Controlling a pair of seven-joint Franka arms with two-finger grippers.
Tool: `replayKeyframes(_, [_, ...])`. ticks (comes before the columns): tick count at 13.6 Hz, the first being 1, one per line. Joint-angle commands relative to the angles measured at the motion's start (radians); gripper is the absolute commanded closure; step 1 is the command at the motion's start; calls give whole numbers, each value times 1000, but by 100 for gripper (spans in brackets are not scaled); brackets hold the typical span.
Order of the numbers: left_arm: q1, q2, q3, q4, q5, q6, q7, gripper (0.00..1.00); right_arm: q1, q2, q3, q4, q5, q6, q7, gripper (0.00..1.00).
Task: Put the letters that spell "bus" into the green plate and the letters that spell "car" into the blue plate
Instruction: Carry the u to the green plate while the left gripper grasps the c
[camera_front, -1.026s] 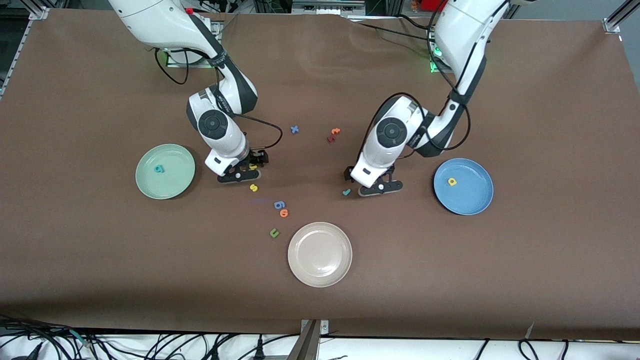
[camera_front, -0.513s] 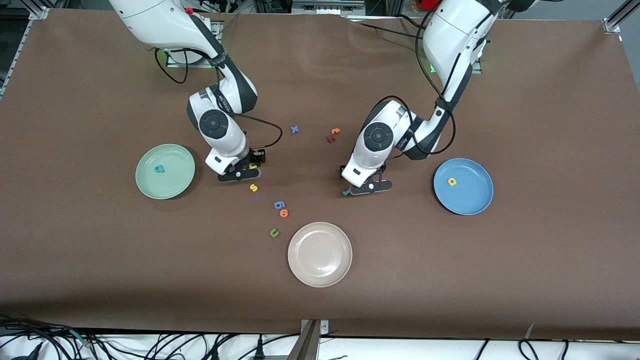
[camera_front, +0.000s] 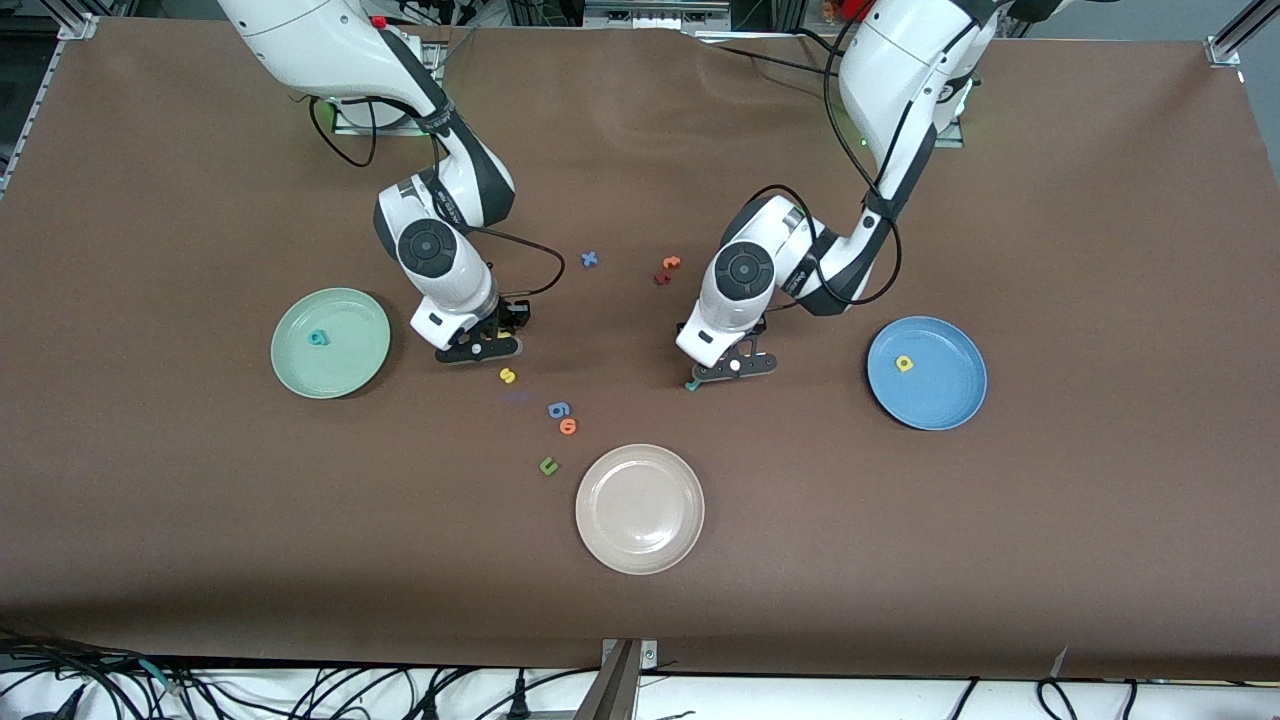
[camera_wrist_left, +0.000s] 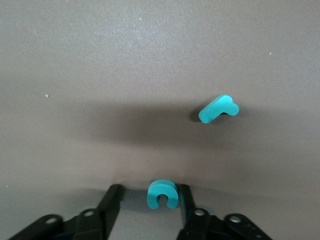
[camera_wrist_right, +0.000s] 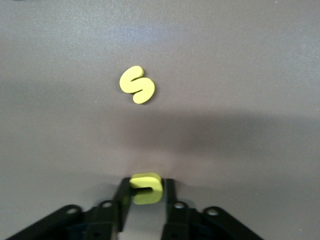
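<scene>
My right gripper (camera_front: 497, 337) is down on the table beside the green plate (camera_front: 350, 366), closing on the yellow "u" (camera_wrist_right: 146, 188). The yellow "s" (camera_front: 507, 376) lies just nearer the camera than it. A teal "b" (camera_front: 318, 338) lies in the green plate. My left gripper (camera_front: 712, 371) is low on the table, its fingers apart around the teal "c" (camera_wrist_left: 162, 193). One finger touches the "c", the other stands off it. The teal "r" (camera_front: 692, 384) lies loose beside that gripper. A yellow "a" (camera_front: 904, 363) lies in the blue plate (camera_front: 940, 396).
A beige-white plate (camera_front: 640, 509) sits nearer the camera, mid-table. A blue "g"-like letter (camera_front: 558, 409), an orange "o" (camera_front: 568, 426) and a green "u" (camera_front: 548, 465) lie between it and the "s". A blue "x" (camera_front: 590, 259) and orange-red letters (camera_front: 668, 268) lie between the arms.
The right gripper closed partway on the yellow "u". The left gripper slid toward the right arm's end over the teal letters, and its fingers narrowed around the "c".
</scene>
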Motion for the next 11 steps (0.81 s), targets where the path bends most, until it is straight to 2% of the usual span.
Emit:
replayKeyframes(1, [-15, 8, 8, 25, -24, -22, -5, 53, 4, 1, -1, -10, -14, 17, -5, 84])
replayKeyframes(2, [-15, 8, 9, 25, -25, -22, -3, 55, 2, -1, -1, -9, -12, 12, -4, 88])
replayKeyframes(6, [-15, 19, 9, 46, -27, -22, -5, 60, 1, -33, -19, 0, -12, -66, 49, 88])
replayKeyframes(8, [-16, 22, 9, 46, -27, -22, -18, 65, -1, -91, -68, 2, -14, -133, 27, 88])
replayKeyframes(11, [-16, 24, 9, 46, -25, -22, -28, 68, -1, -177, -140, 40, -14, -341, 9, 88])
